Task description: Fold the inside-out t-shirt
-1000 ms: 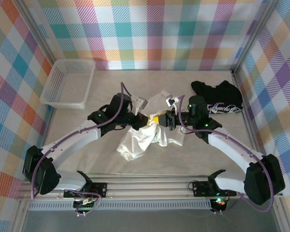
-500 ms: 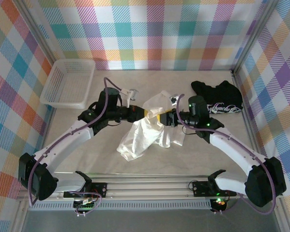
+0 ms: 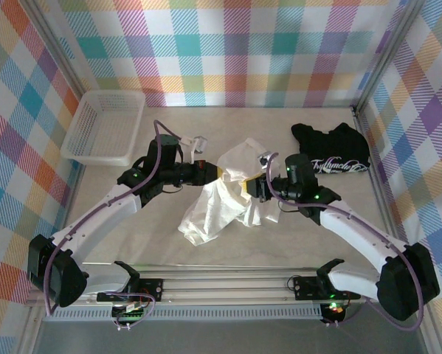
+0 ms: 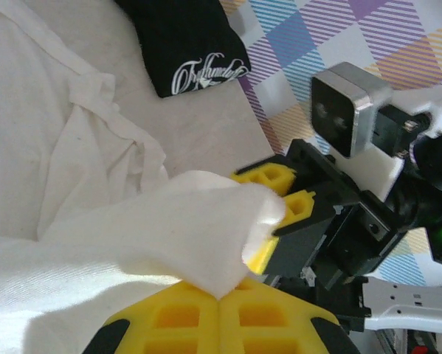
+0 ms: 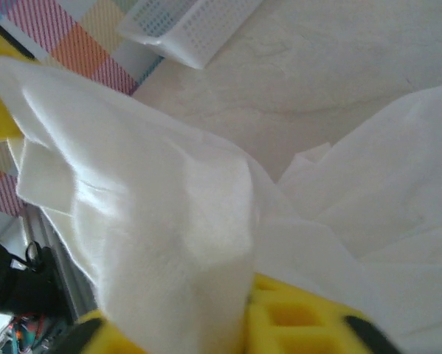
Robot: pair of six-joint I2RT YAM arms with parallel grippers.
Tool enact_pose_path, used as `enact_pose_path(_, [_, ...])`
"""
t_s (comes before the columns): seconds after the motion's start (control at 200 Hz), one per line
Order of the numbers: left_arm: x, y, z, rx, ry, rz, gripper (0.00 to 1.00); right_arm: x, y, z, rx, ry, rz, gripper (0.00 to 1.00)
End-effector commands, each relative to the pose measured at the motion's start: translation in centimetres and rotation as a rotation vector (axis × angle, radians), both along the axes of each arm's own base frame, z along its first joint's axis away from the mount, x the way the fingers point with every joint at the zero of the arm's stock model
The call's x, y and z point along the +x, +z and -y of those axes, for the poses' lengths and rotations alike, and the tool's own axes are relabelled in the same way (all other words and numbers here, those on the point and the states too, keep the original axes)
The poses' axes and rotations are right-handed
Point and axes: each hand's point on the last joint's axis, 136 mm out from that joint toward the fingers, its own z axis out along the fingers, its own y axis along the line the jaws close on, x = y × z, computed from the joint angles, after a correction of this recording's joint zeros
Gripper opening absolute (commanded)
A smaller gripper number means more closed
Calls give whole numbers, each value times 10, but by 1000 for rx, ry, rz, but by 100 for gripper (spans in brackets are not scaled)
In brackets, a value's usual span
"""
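Shirt pinched mid-table
My left gripper (image 3: 215, 172) pinches the white t-shirt (image 3: 212, 212) and my right gripper is closing on it. Beige table (image 3: 228, 254), plaid walls (image 3: 235, 44); basket (image 3: 102, 127) at ten o'clock, black shirt (image 3: 331, 151) at two.

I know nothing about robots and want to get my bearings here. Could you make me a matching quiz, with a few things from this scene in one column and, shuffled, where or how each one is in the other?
Things:
1. white t-shirt
2. black t-shirt
3. white basket
4. left fingers

Places or states:
A. far left of the table
B. closed on white cloth
C. far right corner
D. crumpled mid-table between the two arms

Pairs: 1-D, 2-C, 3-A, 4-B.
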Motion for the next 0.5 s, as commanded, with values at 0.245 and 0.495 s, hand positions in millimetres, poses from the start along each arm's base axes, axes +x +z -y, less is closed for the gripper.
enact_pose_path(0.245, [25,-54,-56,318,256,-19,4,-17,73,-39,254,177,53,0])
enact_pose_path(0.495, [20,-72,-90,459,362,-17,31,-10,65,-80,274,206,-18,0])
